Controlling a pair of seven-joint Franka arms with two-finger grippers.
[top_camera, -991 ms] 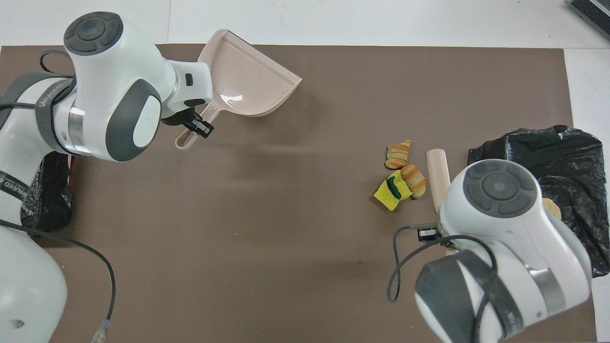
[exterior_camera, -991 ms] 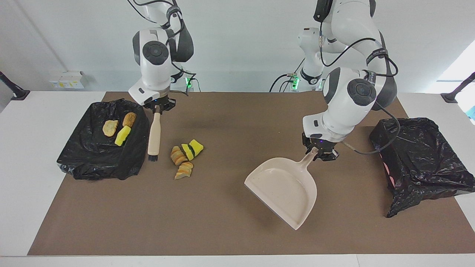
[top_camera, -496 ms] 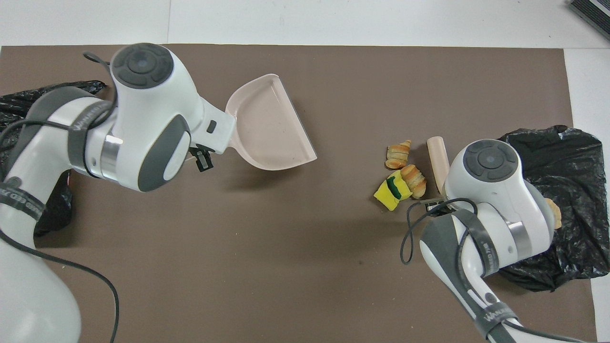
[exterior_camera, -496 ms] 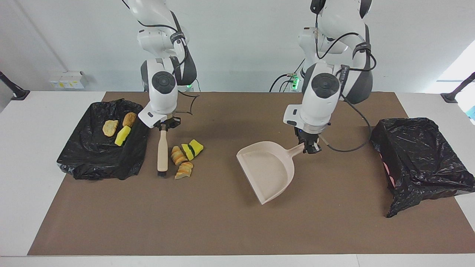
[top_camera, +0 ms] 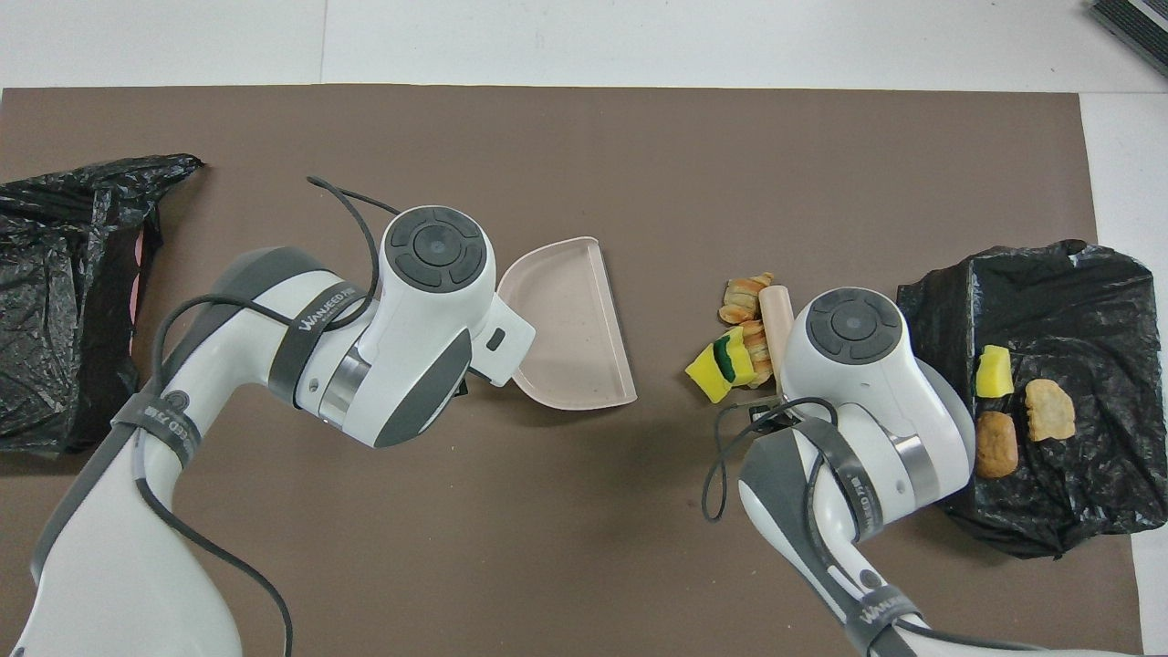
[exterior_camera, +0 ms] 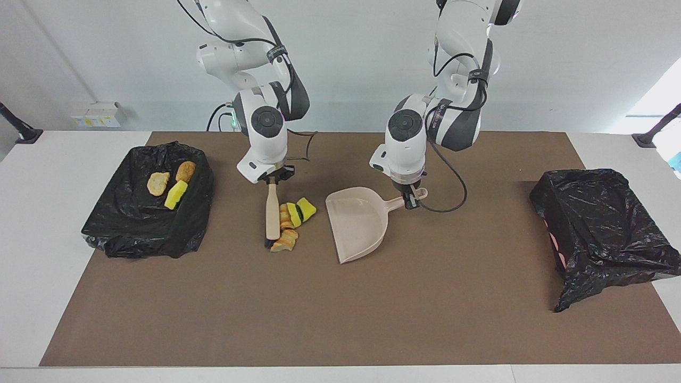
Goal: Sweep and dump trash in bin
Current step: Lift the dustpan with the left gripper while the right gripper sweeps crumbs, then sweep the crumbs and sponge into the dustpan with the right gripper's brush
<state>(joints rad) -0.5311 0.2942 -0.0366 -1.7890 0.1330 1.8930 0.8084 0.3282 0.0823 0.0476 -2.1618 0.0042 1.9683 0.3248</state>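
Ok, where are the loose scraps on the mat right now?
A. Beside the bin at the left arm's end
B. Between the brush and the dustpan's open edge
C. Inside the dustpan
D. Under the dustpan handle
B. The loose scraps lie on the mat right beside the brush held by the right gripper, with the open edge of the dustpan facing them; the pan, held by the left gripper, holds nothing.

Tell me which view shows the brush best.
The facing view: the brush, handle to bristles, hangs from the right gripper beside the scraps. In the overhead view the arm hides most of it.
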